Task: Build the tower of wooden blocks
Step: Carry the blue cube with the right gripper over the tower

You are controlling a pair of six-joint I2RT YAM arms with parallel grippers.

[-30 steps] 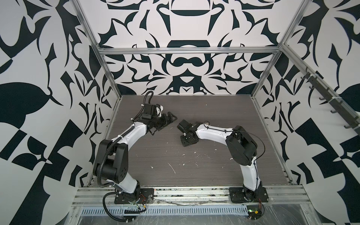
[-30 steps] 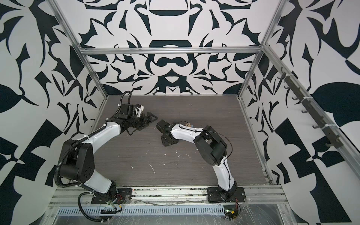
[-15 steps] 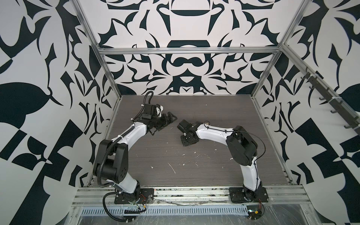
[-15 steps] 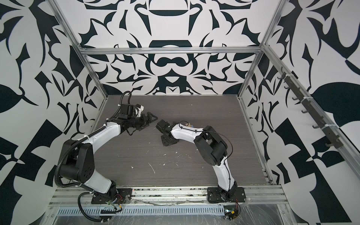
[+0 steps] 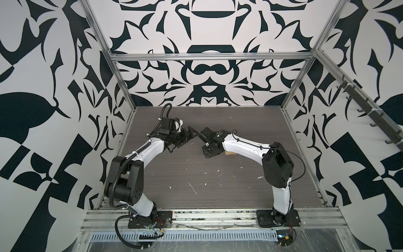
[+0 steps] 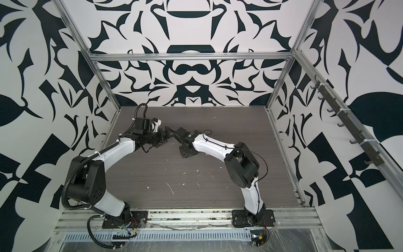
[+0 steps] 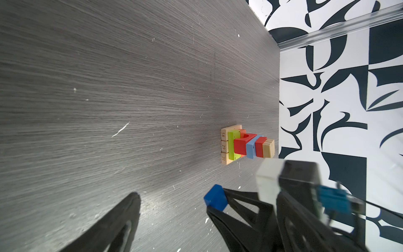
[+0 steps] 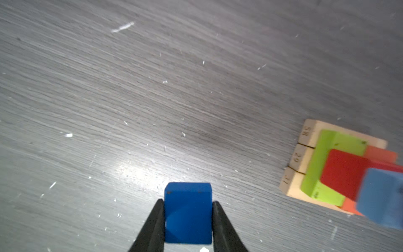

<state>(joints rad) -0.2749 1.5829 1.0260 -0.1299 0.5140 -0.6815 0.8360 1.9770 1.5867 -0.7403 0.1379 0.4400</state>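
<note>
On your counter (image 5: 196, 179), the wood block tower (image 7: 246, 145) stands near the middle, mostly hidden under the right arm from above. Your left hand (image 5: 192, 136) gapes wide at 10 o'clock from the tower. Your right hand (image 8: 188, 203) pinches the blue cube (image 8: 188, 218), apart from the tower.

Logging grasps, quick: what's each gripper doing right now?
Left gripper: open, holding nothing.
Right gripper: closed on the blue cube.
</note>
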